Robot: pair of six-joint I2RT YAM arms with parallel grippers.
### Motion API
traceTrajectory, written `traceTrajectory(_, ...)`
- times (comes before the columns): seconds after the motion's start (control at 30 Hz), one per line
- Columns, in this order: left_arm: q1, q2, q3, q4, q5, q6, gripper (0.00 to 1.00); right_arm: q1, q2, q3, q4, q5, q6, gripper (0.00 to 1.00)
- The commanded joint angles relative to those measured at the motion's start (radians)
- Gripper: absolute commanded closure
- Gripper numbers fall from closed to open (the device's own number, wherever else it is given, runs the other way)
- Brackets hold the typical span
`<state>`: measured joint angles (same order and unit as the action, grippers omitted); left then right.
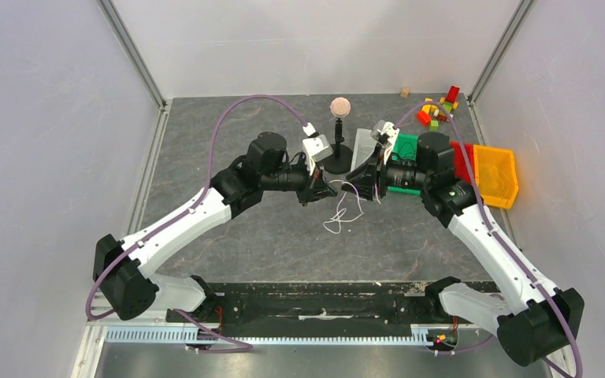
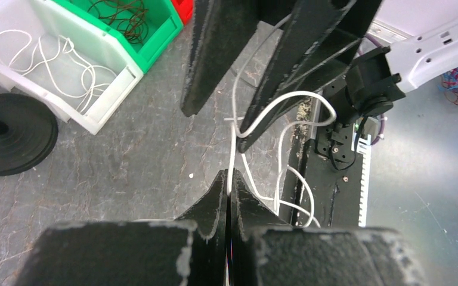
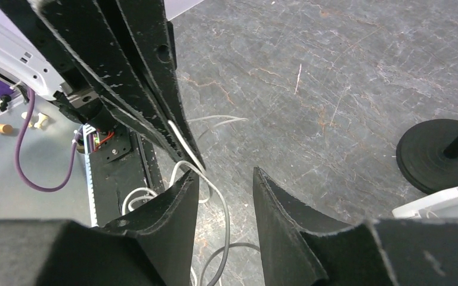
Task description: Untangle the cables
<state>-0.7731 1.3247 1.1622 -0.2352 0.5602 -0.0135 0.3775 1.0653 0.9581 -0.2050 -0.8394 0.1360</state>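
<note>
Left gripper (image 2: pixel 229 183) clamps the white cable (image 2: pixel 233 158), which runs toward twelve o'clock between the right gripper (image 2: pixel 217 128)'s parted jaws.

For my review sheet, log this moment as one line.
left gripper: shut on white cable | right gripper: open, close to cable | rest of cable: loose loops

- A thin white cable (image 1: pixel 345 206) sits near the middle of the tabletop (image 1: pixel 268 236), pinched in the closed left gripper (image 2: pixel 229 180). Its slack loops trail toward the near edge.
- A second white cable (image 2: pixel 48 59) lies loosely coiled in a white bin (image 2: pixel 114 89).
- A dark brown cable (image 2: pixel 125 15) lies coiled in a green bin (image 2: pixel 161 36).
</note>
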Motion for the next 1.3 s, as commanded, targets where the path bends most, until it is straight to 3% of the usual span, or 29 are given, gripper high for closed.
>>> traceTrajectory(0.0, -0.005, -0.023, 0.022, 0.031, 0.068, -0.024, 0.98, 0.001, -0.008, 0.01, 0.021, 0.009, -0.026, 0.59)
traceTrajectory(0.33, -0.009, 0.03, 0.054, 0.057, 0.145, -0.035, 0.98, 0.011, -0.004, -0.018, 0.131, -0.07, 0.018, 0.58)
traceTrajectory(0.4, -0.008, 0.036, 0.059, 0.069, 0.176, -0.044, 0.98, 0.015, -0.004, -0.022, 0.133, -0.062, 0.011, 0.65)
traceTrajectory(0.53, -0.006, 0.034, 0.06, 0.066, 0.193, -0.051, 0.98, 0.013, -0.01, -0.016, 0.125, -0.012, -0.001, 1.0)
traceTrajectory(0.77, 0.059, 0.0, 0.018, 0.08, 0.163, -0.107, 0.95, -0.035, -0.051, -0.012, 0.104, 0.134, -0.052, 1.0)
traceTrajectory(0.8, 0.066, 0.001, 0.017, 0.077, 0.156, -0.108, 0.89, -0.046, -0.051, -0.012, 0.107, 0.143, -0.05, 1.0)
traceTrajectory(0.87, 0.07, 0.003, 0.021, 0.062, 0.118, -0.099, 0.55, -0.066, -0.05, -0.006, 0.113, 0.144, -0.044, 1.0)
traceTrajectory(0.93, 0.08, 0.003, 0.021, 0.044, 0.078, -0.097, 0.37, -0.088, -0.045, 0.005, 0.112, 0.165, -0.039, 1.0)
traceTrajectory(1.0, 0.096, -0.006, 0.008, 0.04, 0.019, -0.104, 0.31, -0.128, -0.037, 0.017, 0.111, 0.198, -0.041, 1.0)
traceTrajectory(1.27, 0.166, -0.054, -0.048, 0.045, -0.073, -0.104, 0.29, -0.178, 0.097, 0.085, 0.107, 0.503, -0.188, 1.0)
